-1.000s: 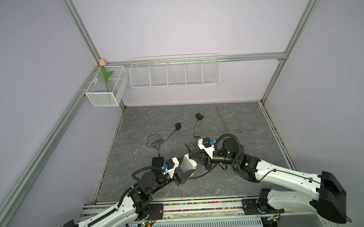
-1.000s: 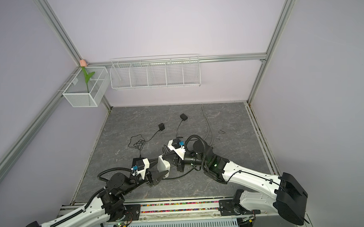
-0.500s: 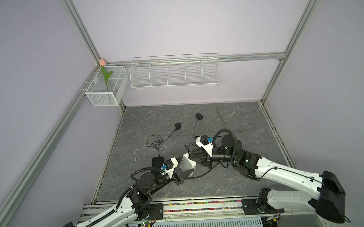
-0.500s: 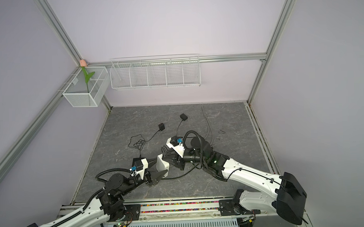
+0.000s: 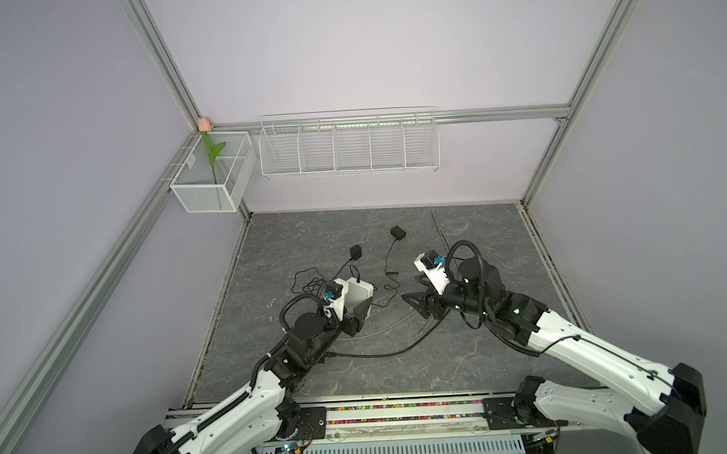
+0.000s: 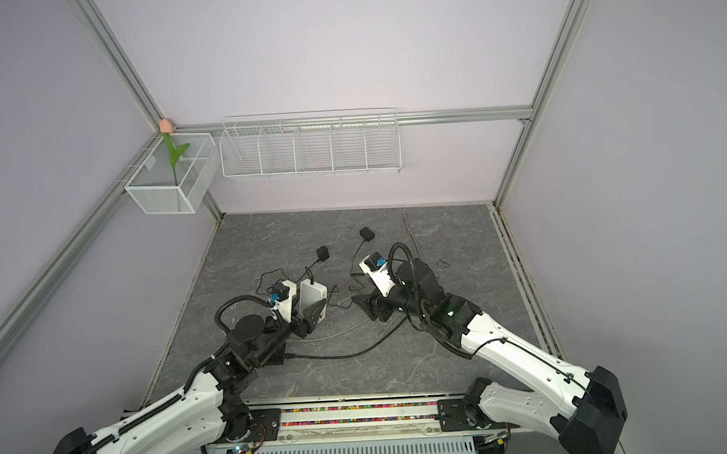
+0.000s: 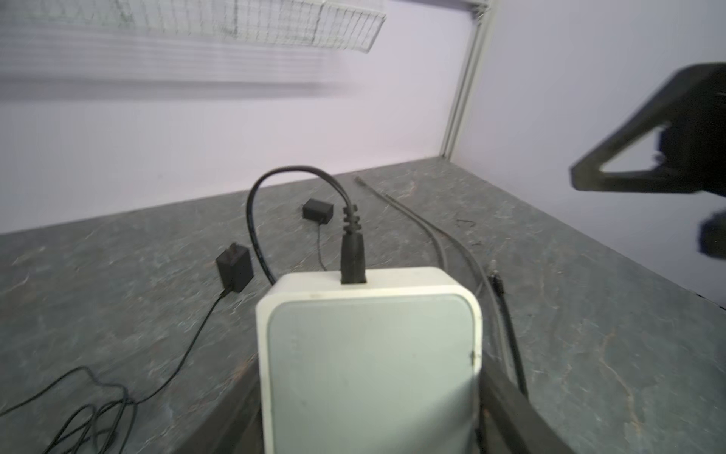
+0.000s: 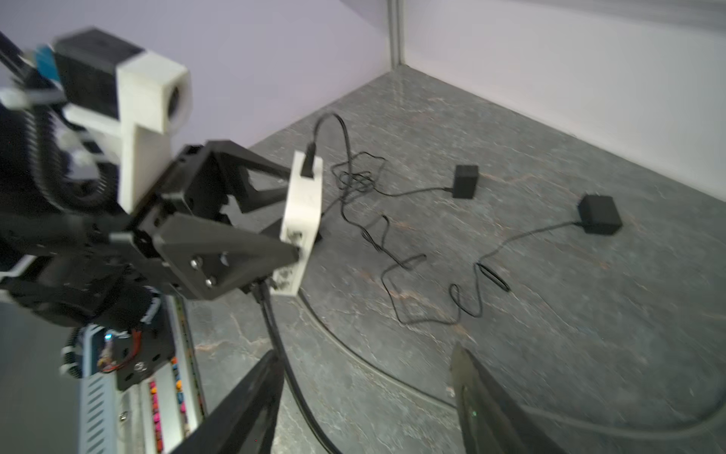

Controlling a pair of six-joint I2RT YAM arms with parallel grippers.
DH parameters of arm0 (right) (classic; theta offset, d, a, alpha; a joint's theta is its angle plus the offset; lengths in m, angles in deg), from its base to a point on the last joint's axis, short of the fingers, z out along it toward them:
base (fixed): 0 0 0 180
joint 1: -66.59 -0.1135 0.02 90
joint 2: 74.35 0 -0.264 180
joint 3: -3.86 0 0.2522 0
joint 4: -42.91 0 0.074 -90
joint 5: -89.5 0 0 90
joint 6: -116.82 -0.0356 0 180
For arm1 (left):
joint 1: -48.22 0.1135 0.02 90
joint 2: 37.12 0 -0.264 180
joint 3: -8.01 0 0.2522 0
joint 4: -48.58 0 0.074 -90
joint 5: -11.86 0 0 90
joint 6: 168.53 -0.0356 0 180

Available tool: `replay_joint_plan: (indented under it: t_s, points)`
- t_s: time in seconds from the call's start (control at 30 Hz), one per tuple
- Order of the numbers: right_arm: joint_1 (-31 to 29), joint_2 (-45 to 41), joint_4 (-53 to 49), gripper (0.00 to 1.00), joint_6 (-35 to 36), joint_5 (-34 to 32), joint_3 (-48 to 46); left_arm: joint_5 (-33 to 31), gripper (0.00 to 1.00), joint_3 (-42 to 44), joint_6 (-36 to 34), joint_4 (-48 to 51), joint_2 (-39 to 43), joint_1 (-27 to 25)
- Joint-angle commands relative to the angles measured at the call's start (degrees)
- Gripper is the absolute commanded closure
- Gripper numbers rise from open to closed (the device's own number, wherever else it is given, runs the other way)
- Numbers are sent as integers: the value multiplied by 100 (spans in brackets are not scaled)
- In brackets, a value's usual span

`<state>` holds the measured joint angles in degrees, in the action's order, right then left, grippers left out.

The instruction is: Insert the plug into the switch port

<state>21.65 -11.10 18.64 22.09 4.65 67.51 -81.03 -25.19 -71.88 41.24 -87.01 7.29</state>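
My left gripper (image 5: 354, 320) (image 6: 309, 318) (image 7: 369, 416) (image 8: 292, 214) is shut on the white switch (image 5: 359, 297) (image 6: 313, 297) (image 7: 369, 353) (image 8: 303, 204) and holds it on edge above the floor. A black plug (image 7: 352, 251) (image 8: 309, 162) (image 5: 354, 273) sits in the port on the switch's far edge. Its thin cable arcs away toward the floor. My right gripper (image 5: 416, 303) (image 6: 362, 306) (image 8: 363, 353) stands open to the right of the switch, apart from it, with nothing between its fingers.
Two black adapters (image 5: 355, 251) (image 5: 398, 233) lie behind on thin tangled cables (image 8: 355, 179). A thick black cable (image 5: 399, 350) (image 8: 275, 334) crosses the floor to the black box at the left, its plug end visible there. A loose cable end (image 7: 497, 281) lies right of the switch. A wire basket (image 5: 348, 143) hangs on the back wall.
My right gripper has opened, let go at the switch's plug end and drawn back to the right. The left gripper has carried the switch a little farther back.
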Motion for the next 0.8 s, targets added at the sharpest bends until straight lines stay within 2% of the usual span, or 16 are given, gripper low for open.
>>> replay_joint_plan:
  t_s: [0.0,0.07,0.2,0.3,0.37,0.47,0.77]
  points:
    - [180,470,-579,29,-405,-857,-1,406,100,-976,296,635,-851,313]
    - [392,839,-868,28,-622,-1006,254,388,100,-1604,252,1182,-1616,453]
    - [701,1451,-1197,29,-792,-875,536,452,100,-3210,318,2589,-3300,750]
    - [775,1603,-1200,29,-829,-790,588,531,100,-4464,422,3755,-4521,812]
    - [802,1614,-1215,29,-821,-817,576,631,100,-4964,524,4147,-5122,814]
    - [862,1607,-1246,29,-800,-944,489,829,100,-5096,755,4134,-5533,814]
    - [1224,1807,-1156,29,-846,-800,386,770,100,-5248,1209,4496,-5980,786]
